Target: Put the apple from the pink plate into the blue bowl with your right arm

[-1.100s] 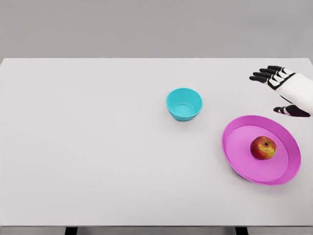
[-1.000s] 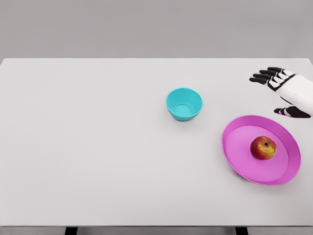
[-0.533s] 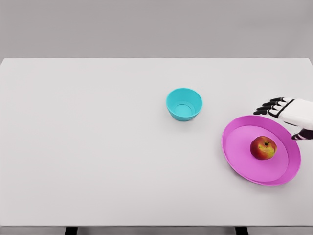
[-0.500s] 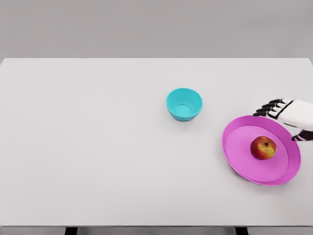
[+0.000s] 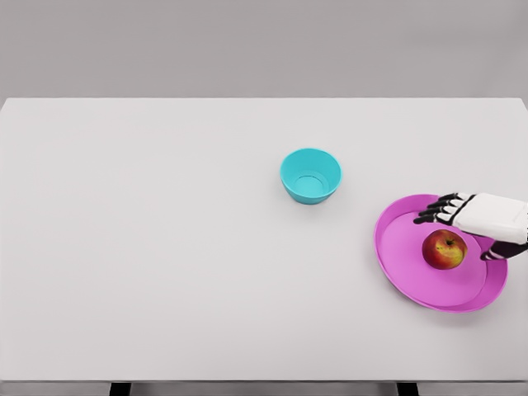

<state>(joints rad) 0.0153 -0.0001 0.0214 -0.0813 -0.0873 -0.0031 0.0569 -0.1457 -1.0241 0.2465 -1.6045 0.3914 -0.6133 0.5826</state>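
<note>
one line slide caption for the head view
Right robot hand open over the apple on the pink plate; bowl waits.

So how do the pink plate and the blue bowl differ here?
The round pink plate is wide and shallow; the small blue bowl is narrower and deeper. The plate carries the red-yellow apple; the bowl holds nothing. The right hand hovers over the plate's far side, fingers open, while nothing is near the bowl. Both are round and sit upright on the white table.

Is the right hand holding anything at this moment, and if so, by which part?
Nothing is held. The right hand is open above the apple, which sits on the pink plate.
</note>
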